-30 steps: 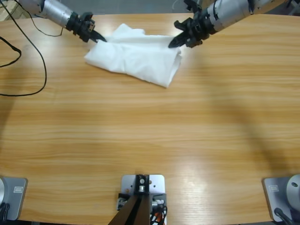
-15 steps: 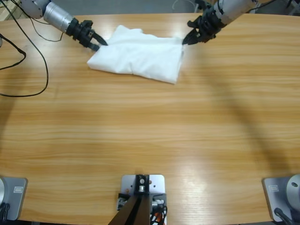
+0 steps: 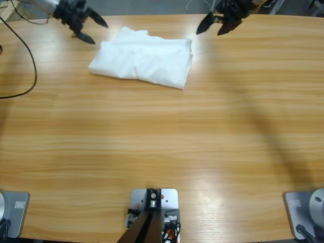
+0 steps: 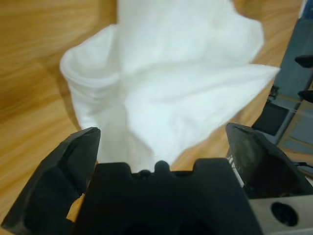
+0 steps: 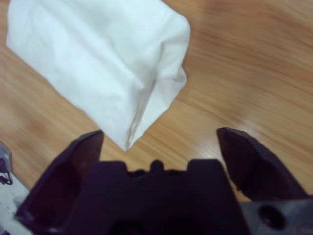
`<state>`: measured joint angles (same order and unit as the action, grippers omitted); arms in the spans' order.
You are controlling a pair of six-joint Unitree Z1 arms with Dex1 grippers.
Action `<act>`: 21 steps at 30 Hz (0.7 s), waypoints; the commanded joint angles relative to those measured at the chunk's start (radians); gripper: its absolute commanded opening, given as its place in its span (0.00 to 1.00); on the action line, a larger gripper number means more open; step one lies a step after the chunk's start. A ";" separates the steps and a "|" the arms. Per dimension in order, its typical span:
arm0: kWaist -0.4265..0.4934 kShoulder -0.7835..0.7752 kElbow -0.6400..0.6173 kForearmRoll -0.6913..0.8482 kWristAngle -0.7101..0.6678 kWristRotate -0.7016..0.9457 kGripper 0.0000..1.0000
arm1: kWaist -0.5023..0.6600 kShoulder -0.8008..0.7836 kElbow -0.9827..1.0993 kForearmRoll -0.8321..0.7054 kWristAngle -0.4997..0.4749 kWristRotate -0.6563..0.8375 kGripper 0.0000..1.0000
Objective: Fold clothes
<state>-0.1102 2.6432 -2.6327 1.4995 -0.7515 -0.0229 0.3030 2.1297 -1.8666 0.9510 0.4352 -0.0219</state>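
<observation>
Shirt point(image 3: 143, 62) lay folded on bench point(image 3: 162, 152); both hands, left point(image 3: 87, 29) and right point(image 3: 215, 24), were spread and empty, best lifted straight clear.

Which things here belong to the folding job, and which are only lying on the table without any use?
Belonging to the job:
- white T-shirt, lying folded at the far side of the wooden table
- left gripper, open, clear of the cloth
- right gripper, open, also clear

Not lying about, but hanging from the left arm:
- black cable curving over the table's left end
</observation>
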 commanded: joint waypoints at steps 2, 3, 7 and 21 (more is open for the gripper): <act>-0.032 -0.240 -0.146 0.162 0.110 0.067 1.00 | 0.112 -0.221 0.351 -0.117 0.025 0.022 1.00; -0.049 -0.267 -0.082 0.161 0.136 0.077 1.00 | 0.124 -0.259 0.429 -0.165 0.027 0.042 1.00; -0.120 -0.375 0.261 0.104 0.192 0.127 1.00 | 0.162 -0.386 0.704 -0.323 0.031 0.106 1.00; -0.299 -0.614 0.986 -0.475 0.594 -0.028 0.99 | 0.168 -0.365 0.787 -0.390 0.068 0.120 1.00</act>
<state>-0.2246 2.0415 -1.6082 1.0972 -0.4978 0.0568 0.4599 1.7175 -1.0950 0.5849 0.4672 0.0906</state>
